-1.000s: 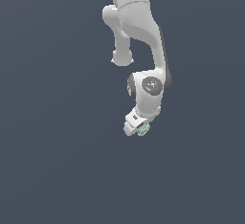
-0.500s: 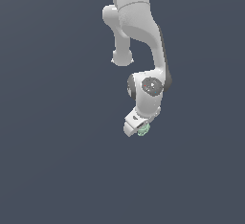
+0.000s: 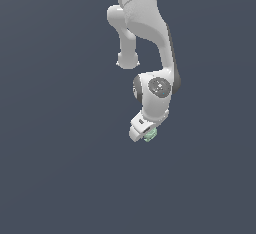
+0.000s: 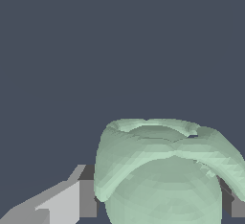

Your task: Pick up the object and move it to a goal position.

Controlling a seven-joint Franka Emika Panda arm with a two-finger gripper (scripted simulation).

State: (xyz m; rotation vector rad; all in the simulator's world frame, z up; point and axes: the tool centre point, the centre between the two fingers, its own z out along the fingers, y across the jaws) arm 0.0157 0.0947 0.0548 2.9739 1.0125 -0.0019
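The object (image 3: 150, 136) is a small pale mint-green lumpy thing, peeking out beside the white hand of the arm in the exterior view. It sits at my gripper (image 3: 145, 137), mostly hidden by the hand. In the wrist view the object (image 4: 162, 175) fills the space between two grey fingers (image 4: 72, 201), which press against its sides. My gripper (image 4: 158, 204) is shut on it. The arm reaches down from above, wrist bent toward the exterior view's left.
Only a plain dark grey-blue surface (image 3: 60, 168) shows around the arm. No other objects or edges are in view.
The arm has shifted very slightly upward, the gripper and object barely at all, over the last second. The grip is unchanged.
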